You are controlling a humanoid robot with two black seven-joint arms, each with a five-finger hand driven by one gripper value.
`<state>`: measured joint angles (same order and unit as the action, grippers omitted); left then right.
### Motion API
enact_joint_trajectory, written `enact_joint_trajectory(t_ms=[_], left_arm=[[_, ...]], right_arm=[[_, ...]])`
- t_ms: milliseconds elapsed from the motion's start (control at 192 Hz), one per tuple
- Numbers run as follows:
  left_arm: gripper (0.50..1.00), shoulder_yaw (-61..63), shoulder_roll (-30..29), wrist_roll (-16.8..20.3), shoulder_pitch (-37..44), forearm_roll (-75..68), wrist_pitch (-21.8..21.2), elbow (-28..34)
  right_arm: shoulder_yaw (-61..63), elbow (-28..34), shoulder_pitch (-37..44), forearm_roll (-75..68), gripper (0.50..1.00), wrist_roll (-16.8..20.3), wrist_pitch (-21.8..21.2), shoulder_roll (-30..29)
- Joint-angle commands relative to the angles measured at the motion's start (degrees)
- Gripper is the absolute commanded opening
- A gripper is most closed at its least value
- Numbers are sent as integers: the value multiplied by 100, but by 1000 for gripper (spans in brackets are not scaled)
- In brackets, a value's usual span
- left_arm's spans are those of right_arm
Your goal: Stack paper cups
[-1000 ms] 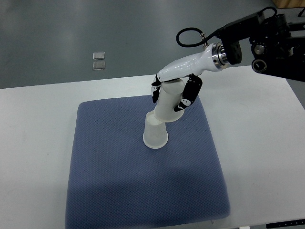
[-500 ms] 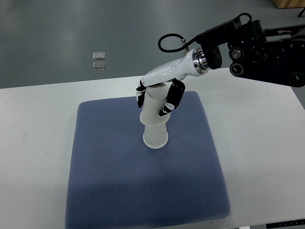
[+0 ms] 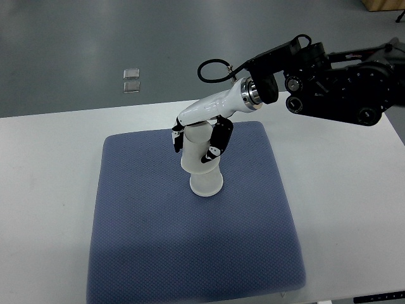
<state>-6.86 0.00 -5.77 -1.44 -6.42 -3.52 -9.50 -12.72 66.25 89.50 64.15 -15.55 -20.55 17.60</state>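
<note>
We see two white paper cups near the middle of the frame: the lower cup (image 3: pixel 205 183) stands upside down, its wide rim resting on the blue mat (image 3: pixel 158 247), and the upper cup (image 3: pixel 197 149) sits over its narrow top, also inverted and tilted slightly toward the left. Both are plain, smooth and tapered, and we cannot tell how far the upper one has slid down over the lower. The right hand (image 3: pixel 199 140), glossy white with black finger segments, comes in from the upper right and has its fingers curled around the upper cup, gripping it on both sides. The mat is a rounded square of woven, dotted fabric lying on the white counter (image 3: pixel 44 190). In the upper left, on the grey floor (image 3: pixel 76 38), lie two small clear squares (image 3: pixel 131 80), one just above the other.
</note>
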Motion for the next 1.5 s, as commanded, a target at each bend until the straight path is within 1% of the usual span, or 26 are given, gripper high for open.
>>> enact_joint_trajectory(t_ms=[0, 281, 672, 714, 719, 724, 729, 734, 740, 745, 750, 755, 760, 766, 771, 828, 854, 1359, 1495], left_arm=[[1000, 0, 0, -3, -5, 0, 0, 1], [1000, 0, 0, 5, -5, 0, 0, 1], [1000, 0, 0, 5, 4, 0, 0, 1], [1000, 0, 0, -3, -5, 0, 0, 1], [1000, 0, 0, 5, -5, 0, 0, 1], [1000, 0, 0, 5, -5, 0, 0, 1], [1000, 0, 0, -3, -5, 0, 0, 1], [1000, 0, 0, -3, -5, 0, 0, 1], [1000, 0, 0, -3, 4, 0, 0, 1], [1000, 0, 0, -3, 4, 0, 0, 1], [1000, 0, 0, 5, -5, 0, 0, 1], [1000, 0, 0, 5, -5, 0, 0, 1], [1000, 0, 0, 5, -5, 0, 0, 1], [1000, 0, 0, 5, -5, 0, 0, 1], [1000, 0, 0, 5, 4, 0, 0, 1], [1000, 0, 0, 5, -5, 0, 0, 1], [1000, 0, 0, 5, -5, 0, 0, -8], [1000, 0, 0, -3, -5, 0, 0, 1], [1000, 0, 0, -3, 4, 0, 0, 1]], right_arm=[[-3, -42, -29, 10, 731, -9, 7, -20], [138, -33, -11, 1, 740, -18, -72, 50], [156, -51, -363, 62, 748, -18, 42, -82], [156, -60, -416, 62, 768, -9, 139, -90], [156, -68, -424, 62, 782, -9, 174, -90], [156, -69, -424, 62, 782, -9, 174, -90], [156, -77, -442, 62, 799, -9, 209, -99], [156, -77, -442, 62, 799, -9, 209, -99], [156, -86, -451, 62, 815, -9, 244, -99], [156, -86, -451, 62, 815, -9, 244, -99], [156, -95, -468, 62, 831, -9, 288, -108], [156, -95, -468, 62, 832, -9, 288, -108], [156, -104, -477, 62, 848, 0, 332, -108], [156, -104, -477, 62, 848, 0, 332, -108], [156, -112, -486, 62, 860, 0, 376, -117], [156, -156, -539, 62, 876, 17, 517, -152], [156, -183, -556, 62, 895, 17, 561, -161], [164, -200, -521, -26, 913, 17, 596, -90], [516, -429, -495, -78, 913, -18, 578, 42]])
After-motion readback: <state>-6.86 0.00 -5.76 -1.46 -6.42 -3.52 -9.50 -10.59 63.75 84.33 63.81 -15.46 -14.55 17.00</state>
